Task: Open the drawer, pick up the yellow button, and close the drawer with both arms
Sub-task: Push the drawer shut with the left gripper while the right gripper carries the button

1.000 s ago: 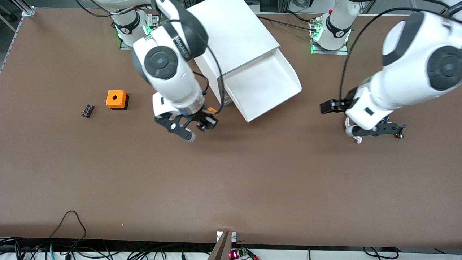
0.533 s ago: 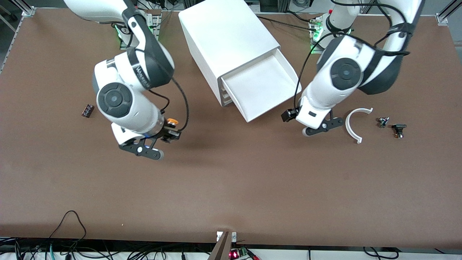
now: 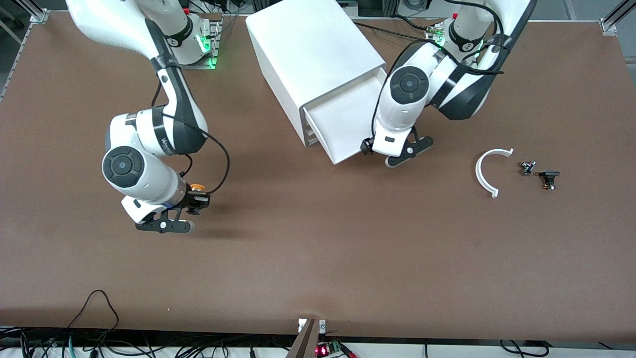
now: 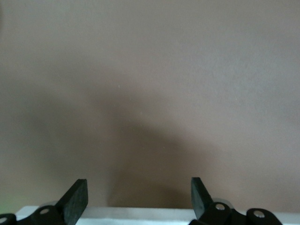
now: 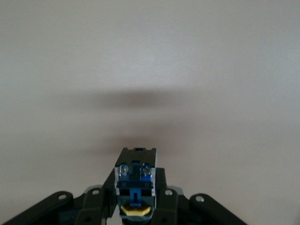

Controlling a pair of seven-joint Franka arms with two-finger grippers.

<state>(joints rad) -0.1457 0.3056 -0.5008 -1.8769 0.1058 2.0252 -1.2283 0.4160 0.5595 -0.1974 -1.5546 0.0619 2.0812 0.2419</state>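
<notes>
Now the right gripper (image 3: 185, 215) hangs over bare table (image 3: 318, 258) toward the right arm's end, well clear of the cabinet (image 3: 308, 44), with its fingers closed on the button (image 5: 135, 187). In the right wrist view the blue-and-black body sits clamped between the pads, the yellow cap end toward the wrist; from the front the orange cap shows just beside the gripper's black fingers. So the taking looks done.

What remains, by my reading, is the closing. The drawer (image 3: 343, 117) stands pulled out of the cabinet's top slot, its long travel running from the cabinet toward the front camera and toward the left arm's end. The left gripper (image 3: 392, 151) is right at the drawer's outer front lip, fingers spread wide and empty; its wrist view shows a white edge between the open pads. It is by far the nearer arm. A push would need to run back along the drawer's slide line, toward the cabinet, or the tray may skew and jam.
</notes>
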